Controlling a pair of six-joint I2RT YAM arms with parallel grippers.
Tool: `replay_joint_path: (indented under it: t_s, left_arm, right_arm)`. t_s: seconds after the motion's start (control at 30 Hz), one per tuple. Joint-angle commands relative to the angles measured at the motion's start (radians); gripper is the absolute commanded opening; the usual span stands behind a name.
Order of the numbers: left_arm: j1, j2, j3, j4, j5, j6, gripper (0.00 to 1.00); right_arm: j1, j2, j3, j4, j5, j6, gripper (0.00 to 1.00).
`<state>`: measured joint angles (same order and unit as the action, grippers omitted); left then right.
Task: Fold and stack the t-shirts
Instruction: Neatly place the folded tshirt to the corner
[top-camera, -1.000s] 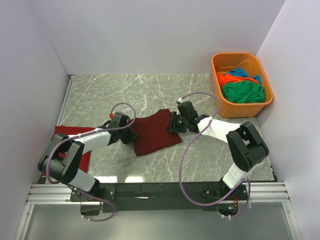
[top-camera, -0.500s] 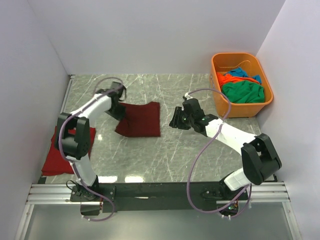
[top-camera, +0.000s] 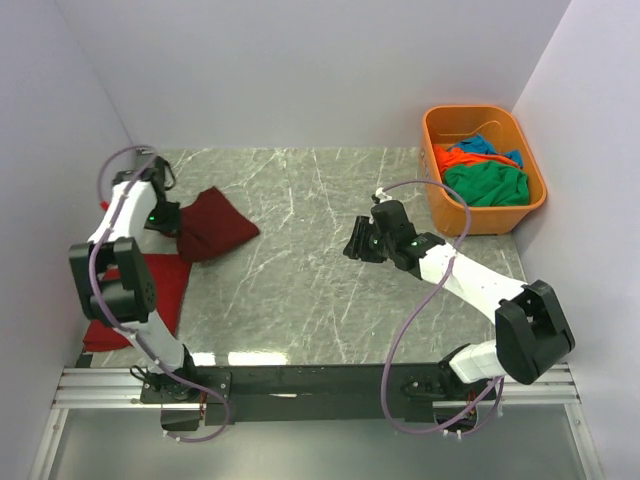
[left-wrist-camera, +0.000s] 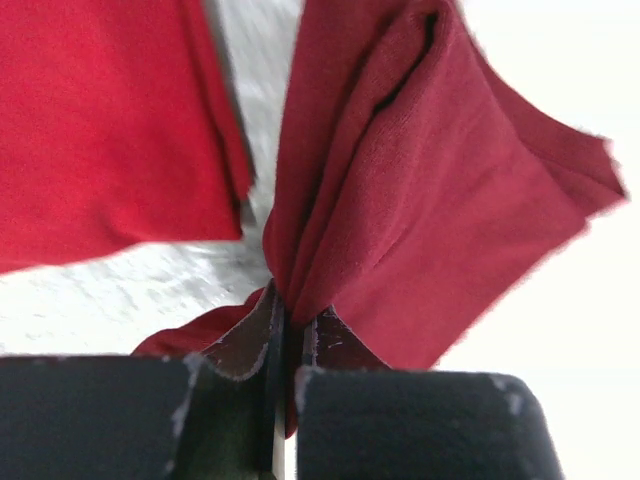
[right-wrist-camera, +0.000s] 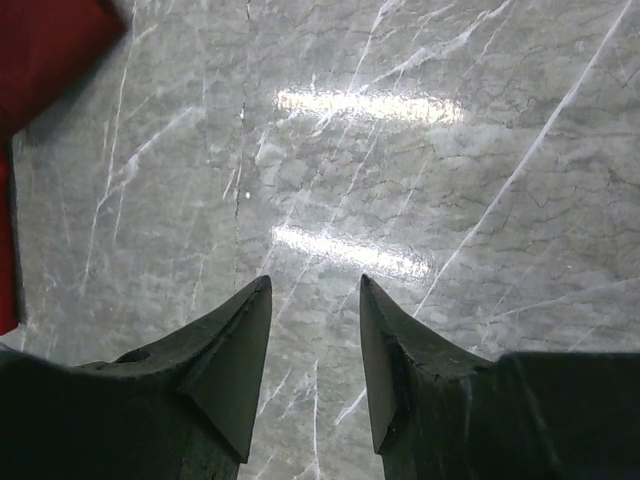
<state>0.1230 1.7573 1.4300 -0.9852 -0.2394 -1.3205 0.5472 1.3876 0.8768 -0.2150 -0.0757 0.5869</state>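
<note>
Grey marble-patterned desk (top-camera: 300, 290) is sitting between plain white walls (top-camera: 300, 70). Left gripper (left-wrist-camera: 284, 318) is pinching, almost fully closed, a bunched fold of the dark maroon cloth t-shirt (top-camera: 215, 228) at the desk's far-left side, near the bright red cloth t-shirt (top-camera: 172, 278). Right gripper (right-wrist-camera: 314, 300) is hovering half-open over the desk, holding nothing.

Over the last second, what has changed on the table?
The left gripper, shut on the folded dark maroon cloth t-shirt, swept it from mid-table to the far left, near the flat bright red t-shirt. The right gripper stayed open around mid-table; the rigid orange plastic tub is unmoved.
</note>
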Motion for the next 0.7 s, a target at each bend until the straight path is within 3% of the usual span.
replay_joint_path:
  t_s: [0.0,0.37,0.67]
  left_arm:
    - [0.066,-0.134,-0.006,-0.018,-0.015,0.040,0.01]
    - [0.161,-0.212,0.098,-0.072,-0.064,0.084,0.01]
    - [0.233,-0.180,0.196,-0.093,-0.035,0.156,0.01]
  right_arm:
    - [0.003,-0.045,0.004,0.000,0.008,0.008,0.48]
    - [0.005,-0.076,-0.001,-0.010,0.008,0.017,0.47]
    - [0.005,-0.085,0.010,-0.026,0.016,0.014,0.47]
